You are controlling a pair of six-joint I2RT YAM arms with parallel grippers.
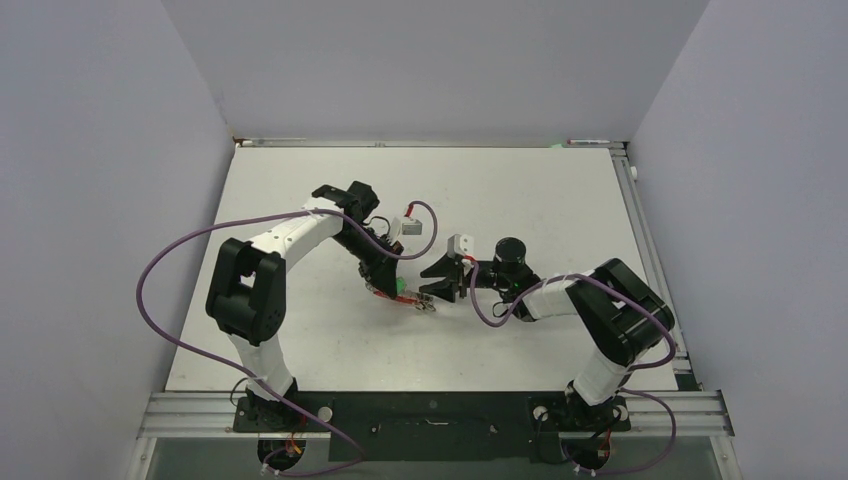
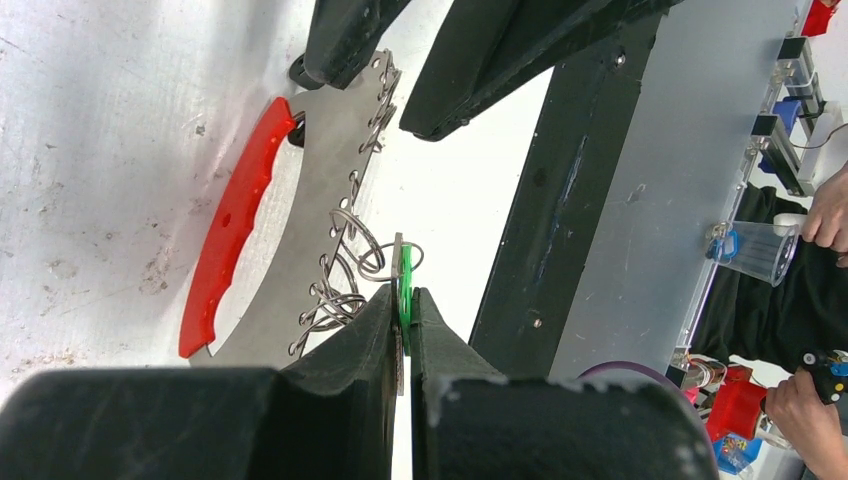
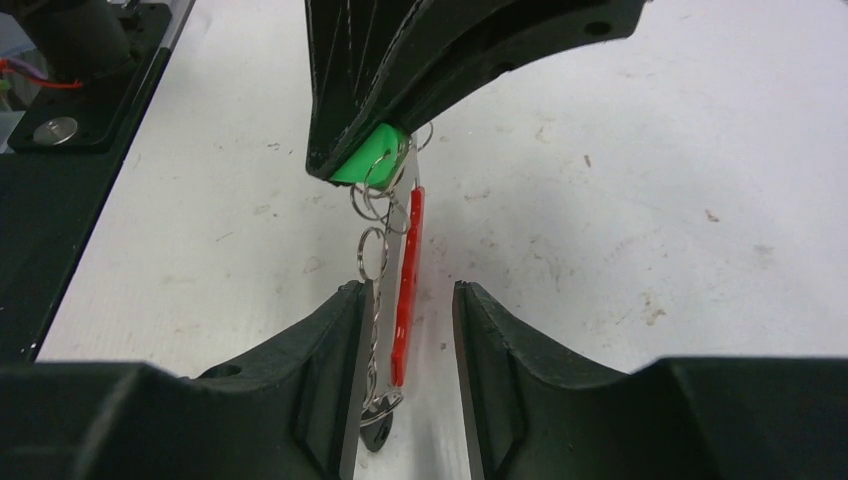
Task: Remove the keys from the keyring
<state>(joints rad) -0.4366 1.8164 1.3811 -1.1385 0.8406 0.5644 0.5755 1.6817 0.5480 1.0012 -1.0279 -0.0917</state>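
My left gripper (image 1: pixel 388 287) is shut on the green-headed key (image 2: pixel 404 275), which stands edge-on between its fingertips (image 2: pixel 380 315). The keyring (image 2: pixel 300 200), a silvery crescent with a red band (image 2: pixel 235 225) and several small wire rings (image 2: pixel 345 270), hangs from that key just above the table. My right gripper (image 3: pixel 405 295) is open, its jaws short of the keyring's red band (image 3: pixel 404 290). A black-headed key (image 3: pixel 375 432) hangs at the keyring's lower end, clear of my right gripper's left finger (image 3: pixel 335 360). In the top view the bunch (image 1: pixel 420 303) lies between both grippers.
The white table (image 1: pixel 300 340) has grey walls on three sides and a metal rail (image 1: pixel 430 408) along the near edge. Purple cables (image 1: pixel 160 260) loop beside both arms. In the left wrist view, a clear cup (image 2: pixel 755 250) and a person's hands (image 2: pixel 825 215) are beyond the table.
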